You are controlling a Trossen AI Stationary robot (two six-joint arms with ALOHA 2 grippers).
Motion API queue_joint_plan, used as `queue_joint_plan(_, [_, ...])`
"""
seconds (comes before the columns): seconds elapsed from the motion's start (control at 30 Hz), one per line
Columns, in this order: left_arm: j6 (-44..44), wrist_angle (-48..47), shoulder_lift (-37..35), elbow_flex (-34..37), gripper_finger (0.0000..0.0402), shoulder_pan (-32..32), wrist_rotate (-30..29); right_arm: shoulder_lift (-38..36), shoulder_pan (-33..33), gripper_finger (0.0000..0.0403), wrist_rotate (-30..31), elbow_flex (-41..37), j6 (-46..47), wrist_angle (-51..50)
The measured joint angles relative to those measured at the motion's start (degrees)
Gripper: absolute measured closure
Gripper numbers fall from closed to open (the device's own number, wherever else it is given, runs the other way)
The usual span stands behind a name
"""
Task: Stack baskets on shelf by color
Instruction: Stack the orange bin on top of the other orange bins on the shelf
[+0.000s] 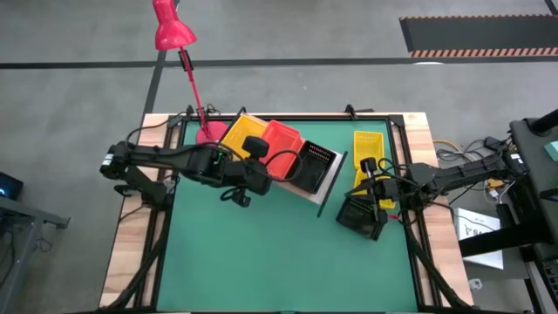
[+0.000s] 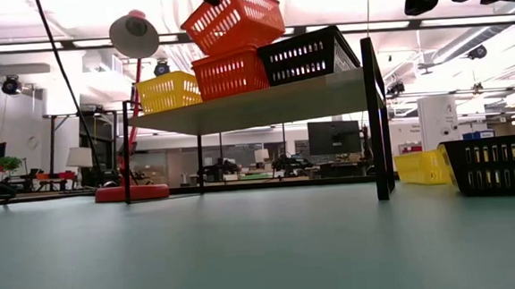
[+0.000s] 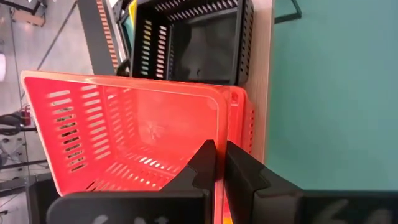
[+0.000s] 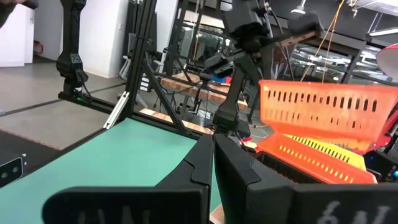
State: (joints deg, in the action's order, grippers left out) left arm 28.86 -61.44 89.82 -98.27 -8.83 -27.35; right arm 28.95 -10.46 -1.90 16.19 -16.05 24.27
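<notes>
Gripping a tilted red-orange basket [image 3: 137,134] by its rim, your left gripper [image 3: 219,163] hangs over the shelf [image 1: 324,187], black basket [image 3: 193,40] at its 12 o'clock; right gripper [image 4: 211,155] seems closed, empty, green mat [image 1: 279,253] open

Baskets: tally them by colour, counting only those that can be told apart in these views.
Yellow baskets: 3, one on the shelf, two on the table
Red-orange baskets: 2, one on the shelf, one tilted above it in the left gripper
Black baskets: 2, shelf and table
Total: 7; nested ones cannot be told.
</notes>
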Motion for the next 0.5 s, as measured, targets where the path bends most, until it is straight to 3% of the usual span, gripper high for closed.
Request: queue_joint_plan(0.5, [0.02, 2.49, 0.00, 2.05, 0.0401, 0.98, -0.07, 0.02, 0.00, 0.0394, 0.05, 0.00, 0.02, -0.39])
